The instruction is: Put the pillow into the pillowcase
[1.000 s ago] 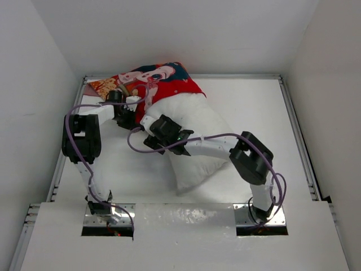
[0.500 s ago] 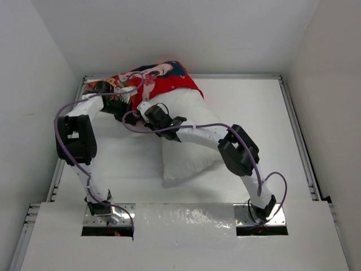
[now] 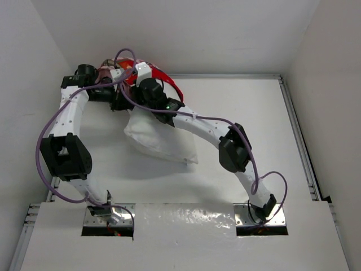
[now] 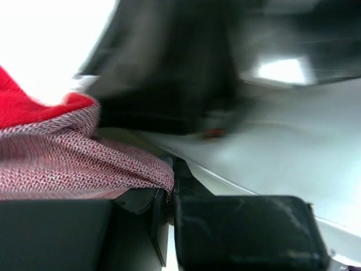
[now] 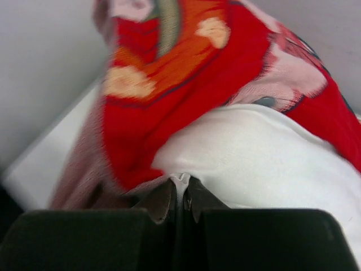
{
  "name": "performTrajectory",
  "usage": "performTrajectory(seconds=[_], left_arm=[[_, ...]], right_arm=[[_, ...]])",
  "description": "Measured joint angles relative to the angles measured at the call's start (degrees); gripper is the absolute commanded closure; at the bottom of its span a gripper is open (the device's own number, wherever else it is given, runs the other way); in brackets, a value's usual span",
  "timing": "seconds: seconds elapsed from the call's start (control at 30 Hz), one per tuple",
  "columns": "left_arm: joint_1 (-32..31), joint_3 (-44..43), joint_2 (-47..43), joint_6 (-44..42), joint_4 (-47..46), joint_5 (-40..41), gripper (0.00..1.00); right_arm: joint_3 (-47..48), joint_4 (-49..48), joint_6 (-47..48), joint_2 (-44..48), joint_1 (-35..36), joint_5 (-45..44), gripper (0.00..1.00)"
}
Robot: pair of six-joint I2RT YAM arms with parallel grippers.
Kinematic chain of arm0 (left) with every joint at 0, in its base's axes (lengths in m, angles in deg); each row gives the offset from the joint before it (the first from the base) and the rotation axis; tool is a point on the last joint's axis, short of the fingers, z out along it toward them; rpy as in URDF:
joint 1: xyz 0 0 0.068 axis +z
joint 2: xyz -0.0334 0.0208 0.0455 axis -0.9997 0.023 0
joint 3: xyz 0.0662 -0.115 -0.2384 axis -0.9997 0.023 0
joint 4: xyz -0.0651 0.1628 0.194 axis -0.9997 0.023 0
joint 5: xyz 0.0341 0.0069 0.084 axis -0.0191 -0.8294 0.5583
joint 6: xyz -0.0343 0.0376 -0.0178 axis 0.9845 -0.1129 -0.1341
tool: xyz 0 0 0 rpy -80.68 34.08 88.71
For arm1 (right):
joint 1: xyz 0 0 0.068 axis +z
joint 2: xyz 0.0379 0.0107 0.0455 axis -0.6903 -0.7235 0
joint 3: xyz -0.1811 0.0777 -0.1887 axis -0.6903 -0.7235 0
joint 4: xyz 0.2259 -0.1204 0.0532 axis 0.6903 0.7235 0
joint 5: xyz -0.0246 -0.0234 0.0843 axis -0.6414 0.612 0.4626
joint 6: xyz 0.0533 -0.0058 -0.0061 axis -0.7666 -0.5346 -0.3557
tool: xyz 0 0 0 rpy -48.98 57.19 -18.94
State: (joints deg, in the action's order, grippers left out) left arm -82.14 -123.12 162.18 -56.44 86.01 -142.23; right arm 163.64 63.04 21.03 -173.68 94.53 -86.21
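Left hand (image 4: 169, 191) is clamped shut on a fold of the pillowcase (image 4: 56, 161), pale inner weave showing. Right hand (image 5: 181, 197) is pinched tight on the pillow's white fabric, right where it meets the pillowcase. The pillow's far end sits inside the red case at the table's (image 3: 248, 113) far left corner, with the near end sticking out bare.

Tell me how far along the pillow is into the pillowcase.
Done: one end of the pillow sits inside the pillowcase. In hand: the left end effector is shut on the pillowcase, and the right end effector pinches white pillow fabric at its edge. Left: most of the pillow is uncovered.
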Motion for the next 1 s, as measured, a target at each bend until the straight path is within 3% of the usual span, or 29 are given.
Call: performTrajectory(seconds=[0.2,0.43,0.57,0.77,1.0], left_arm=[[0.0,-2.9,0.1,4.1,1.6,-2.0,1.00],[1.6,-14.8,2.1,10.6,3.0,-2.4,1.00],[1.5,-12.7,2.1,12.3,4.0,-0.8,1.00],[0.7,-11.5,2.9,13.6,6.8,4.5,1.00],[-2.4,-28.1,4.2,14.2,7.6,8.9,1.00]], right_arm=[[6.3,-2.8,-6.5,-7.4,-3.1,-2.5,1.00],[8.7,-9.0,-10.2,-10.5,-4.9,-5.8,1.00],[9.3,-11.4,-12.4,-10.7,-5.1,-4.8,1.00],[4.0,-13.9,-17.7,-9.3,-4.4,0.5,1.00],[-14.1,-18.5,-23.5,3.7,-1.6,8.9,1.00]])
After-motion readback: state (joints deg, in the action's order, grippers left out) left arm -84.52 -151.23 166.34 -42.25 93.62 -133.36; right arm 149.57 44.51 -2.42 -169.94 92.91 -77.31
